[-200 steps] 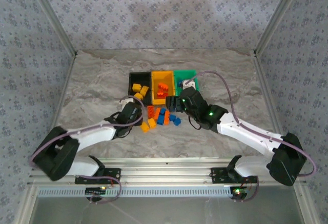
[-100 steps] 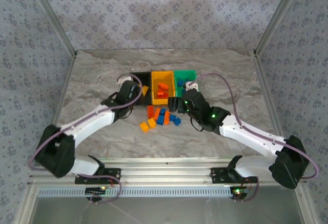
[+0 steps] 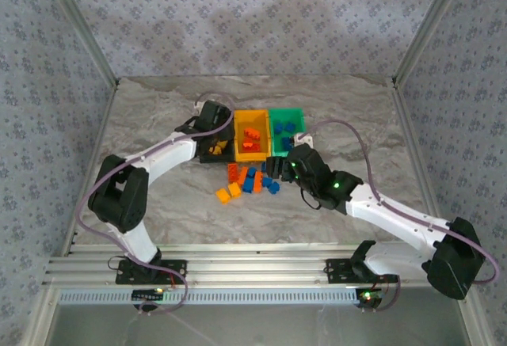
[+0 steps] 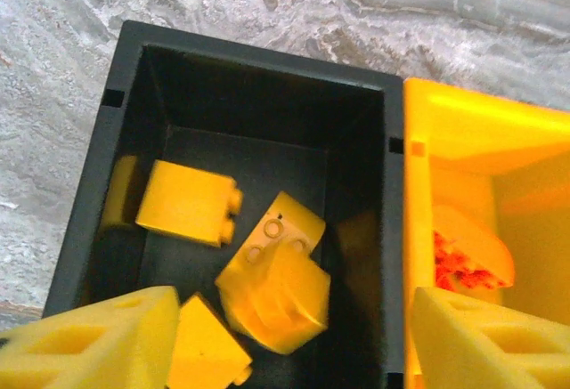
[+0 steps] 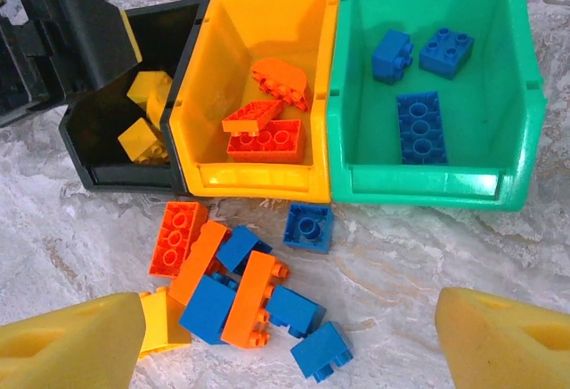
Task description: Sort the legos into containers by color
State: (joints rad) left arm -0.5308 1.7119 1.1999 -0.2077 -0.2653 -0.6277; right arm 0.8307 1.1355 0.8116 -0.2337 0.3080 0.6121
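Observation:
My left gripper [image 3: 212, 118] hangs open over the black container [image 4: 134, 77]. Below its jaws a blurred yellow lego [image 4: 276, 287] lies loose among other yellow ones [image 4: 185, 202]. My right gripper [image 5: 289, 318] is open and holds nothing, just above the loose pile of legos [image 5: 236, 295] on the table: blue, red-orange and two yellow [image 5: 165, 322]. A single blue lego [image 5: 308, 226] lies in front of the yellow container [image 5: 258, 182], which holds red-orange legos [image 5: 265, 131]. The green container [image 5: 419, 184] holds three blue legos [image 5: 419, 126].
The three containers stand in a row at mid table [image 3: 269, 112], with the pile [image 3: 249, 180] right in front of them. Marble tabletop [image 3: 158, 203] lies free left, right and behind. Metal frame posts [image 3: 420, 37] and patterned walls bound the area.
My left arm has swung from the pile up over the black container and opened, letting a yellow lego drop in. My right gripper has shifted slightly to the front and right above the pile.

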